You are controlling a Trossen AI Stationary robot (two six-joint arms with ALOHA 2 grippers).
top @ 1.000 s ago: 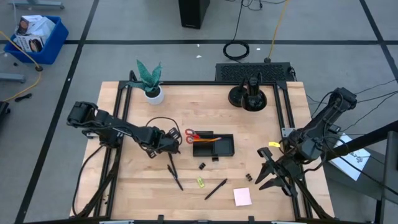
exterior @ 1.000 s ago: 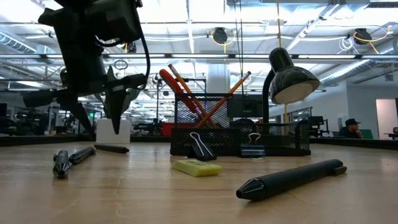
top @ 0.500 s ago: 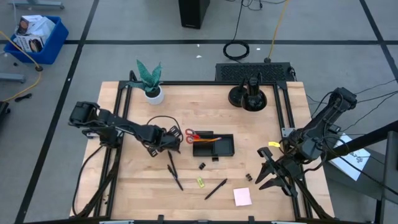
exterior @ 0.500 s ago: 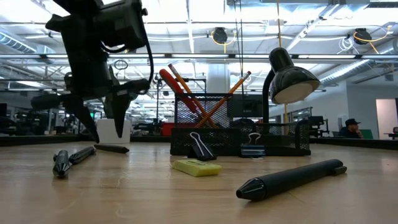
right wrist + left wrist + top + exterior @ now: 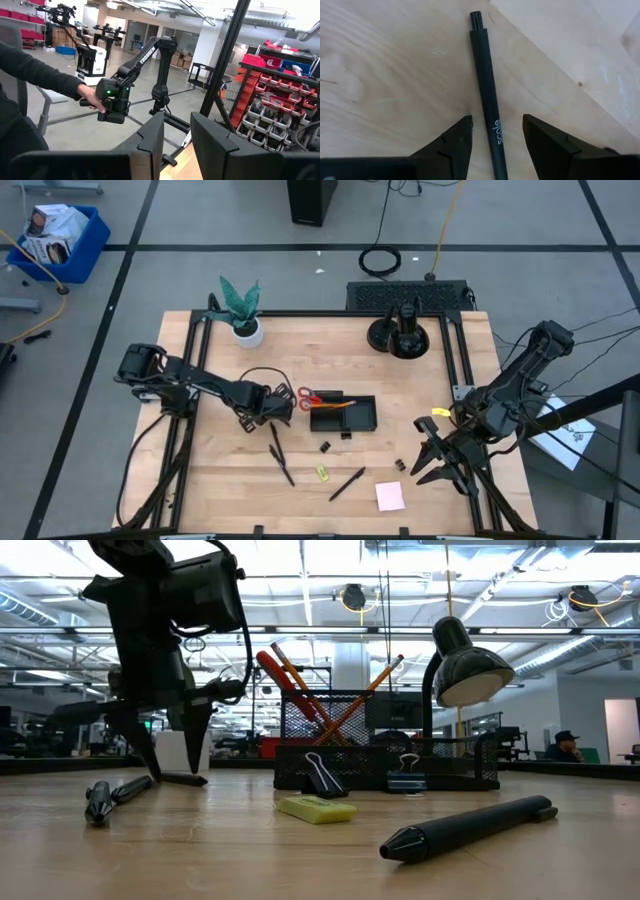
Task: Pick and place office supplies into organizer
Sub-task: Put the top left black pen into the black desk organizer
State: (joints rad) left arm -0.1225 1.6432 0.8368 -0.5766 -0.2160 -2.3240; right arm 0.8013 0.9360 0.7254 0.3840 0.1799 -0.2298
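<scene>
Lowering since a second ago: left gripper (image 5: 170, 765), fingers spread, now straddles black pen (image 5: 488, 100) on table (image 5: 420, 410), left of organizer (image 5: 342, 414), empty. Parked unmoved above table's right side: right gripper (image 5: 440, 463), fingers parted, empty too.

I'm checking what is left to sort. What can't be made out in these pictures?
- Pen between the open left gripper: its near end is cut off by the left wrist view's edge.
- Sticky-note pad: outside the low view.
</scene>
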